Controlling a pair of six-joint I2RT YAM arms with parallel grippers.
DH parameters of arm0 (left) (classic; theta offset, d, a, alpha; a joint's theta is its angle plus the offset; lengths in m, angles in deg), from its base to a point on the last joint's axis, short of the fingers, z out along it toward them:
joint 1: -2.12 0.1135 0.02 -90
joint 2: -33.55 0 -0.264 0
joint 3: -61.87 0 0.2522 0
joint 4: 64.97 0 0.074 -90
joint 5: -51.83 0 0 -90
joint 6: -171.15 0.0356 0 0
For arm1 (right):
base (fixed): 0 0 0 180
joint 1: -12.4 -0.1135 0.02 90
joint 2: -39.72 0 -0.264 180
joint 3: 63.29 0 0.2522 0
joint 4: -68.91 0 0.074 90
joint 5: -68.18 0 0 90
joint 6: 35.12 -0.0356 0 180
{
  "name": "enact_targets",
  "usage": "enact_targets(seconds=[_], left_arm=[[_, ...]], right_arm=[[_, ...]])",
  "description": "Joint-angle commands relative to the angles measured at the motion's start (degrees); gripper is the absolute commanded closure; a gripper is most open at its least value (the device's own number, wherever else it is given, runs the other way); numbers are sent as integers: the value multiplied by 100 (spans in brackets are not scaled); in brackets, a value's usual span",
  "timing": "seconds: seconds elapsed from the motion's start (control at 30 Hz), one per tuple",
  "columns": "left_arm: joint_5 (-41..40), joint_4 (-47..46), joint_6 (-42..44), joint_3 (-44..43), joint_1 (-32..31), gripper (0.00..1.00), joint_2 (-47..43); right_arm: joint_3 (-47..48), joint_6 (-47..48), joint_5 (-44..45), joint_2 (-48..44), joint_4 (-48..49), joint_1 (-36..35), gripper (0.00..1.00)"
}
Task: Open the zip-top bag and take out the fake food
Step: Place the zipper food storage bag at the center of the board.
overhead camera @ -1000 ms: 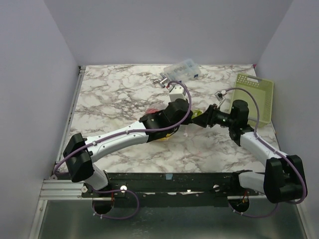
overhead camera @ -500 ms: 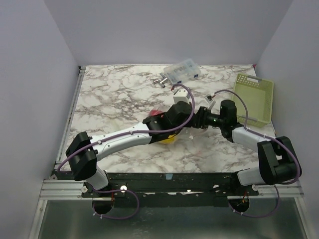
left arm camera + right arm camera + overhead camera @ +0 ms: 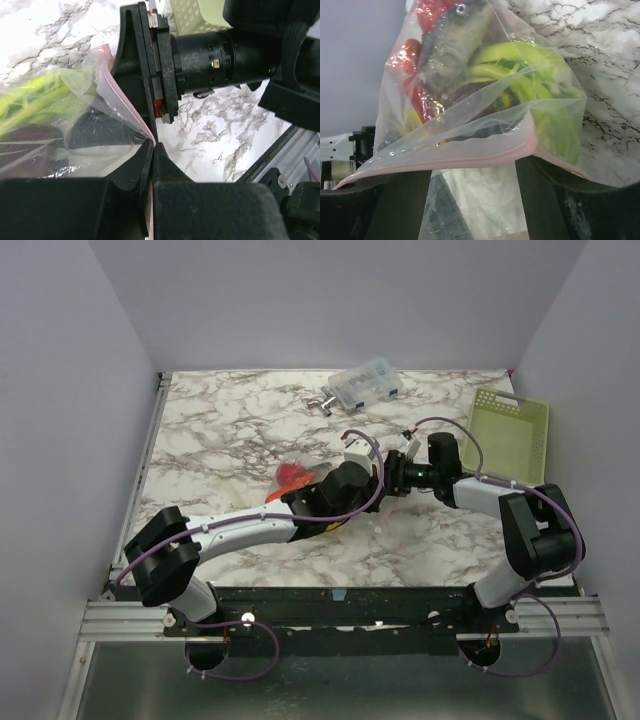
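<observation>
Nothing on the small clear box point(image 3: 365, 383) was large enough for me to read from the top camera. It sat well beyond both claws at the far edge of the marble-patterned table point(image 3: 230, 430), with a little metal fitting point(image 3: 322, 402) just beside it. My left claw point(image 3: 153, 146) was fully closed, its black fingers pinching the pink zipper strip of the zip-top bag point(image 3: 100, 125), whose thin clear film crinkled and bulged away from the fingertips. My right claw point(image 3: 472, 167) faced it nose to nose, jaws standing apart. The pink strip ran across in front of them and a loose flap of film hung in the gap. The toy food point(image 3: 520, 60) was inside the bag, just past the right claw's fingertips: glossy pale green stalks, red pieces, a dark purple lump and a bit of yellow. A pale green lattice basket point(image 3: 515, 430) stood behind the right claw, off to its outer side.
</observation>
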Motion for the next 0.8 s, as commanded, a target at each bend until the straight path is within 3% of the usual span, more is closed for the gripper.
enact_targets(seconds=[0.0, 0.27, 0.47, 0.5, 0.53, 0.6, 0.77], left_arm=[[622, -1042, 205, 490, 17, 100, -267], [1202, -2039, 296, 1173, 50, 100, -147], [1318, -1989, 388, 1257, 89, 99, -196], [1360, -1876, 421, 1237, 115, 88, -233], [1369, -1773, 443, 1211, 139, 67, -299], [1548, -1486, 510, 1199, 183, 43, -502], [1969, -1027, 841, 1489, 347, 23, -1298]], right_arm=[[335, 311, 37, 346, -480, -98, 30], [722, 410, -427, 814, -641, -264, 27], [703, 412, -463, 849, -561, -271, 27], [689, 411, -475, 849, -551, -272, 27], [687, 406, -476, 862, -525, -276, 27], [689, 414, -497, 872, -517, -275, 27], [722, 408, -547, 884, -509, -277, 27]])
